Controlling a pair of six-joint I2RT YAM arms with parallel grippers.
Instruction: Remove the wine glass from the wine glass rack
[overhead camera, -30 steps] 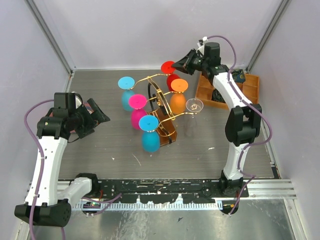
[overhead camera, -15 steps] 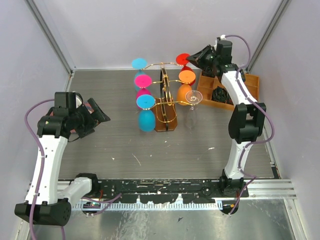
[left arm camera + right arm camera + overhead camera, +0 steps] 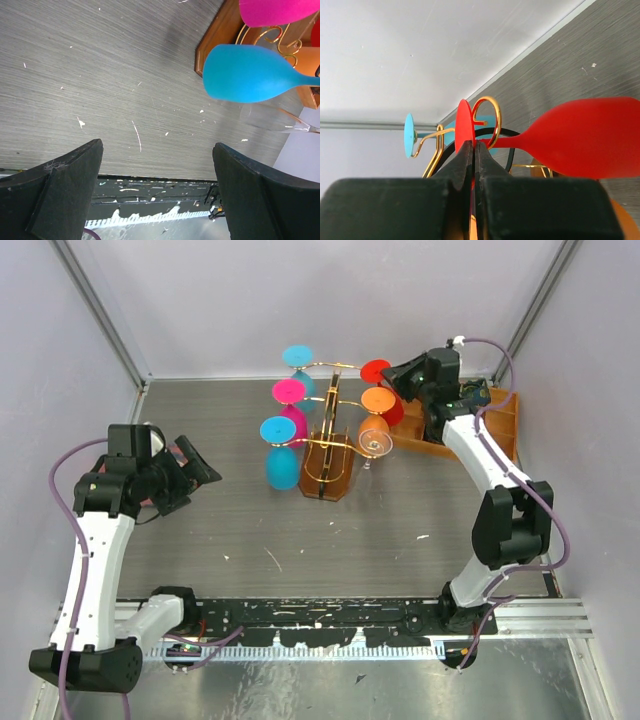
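Right pincer (image 3: pixel 473 146) pinches the foot of the red wine glass (image 3: pixel 585 136), whose stem sits in a gold scroll of the wine glass rack (image 3: pixel 328 483) on the bench (image 3: pixel 230 530); left pincer (image 3: pixel 156 150) hangs spread wide, well apart.

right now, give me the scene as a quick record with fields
rack: gold wire wine glass rack on a wooden base, mid-table
right gripper: shut on the foot of the red wine glass
red wine glass: stem beside a gold scroll end, not clear of the rack
other glasses on it: blue glasses, pink glass, orange glass, clear glass
left gripper: open, empty, apart from the rack
also: wooden tray, far right
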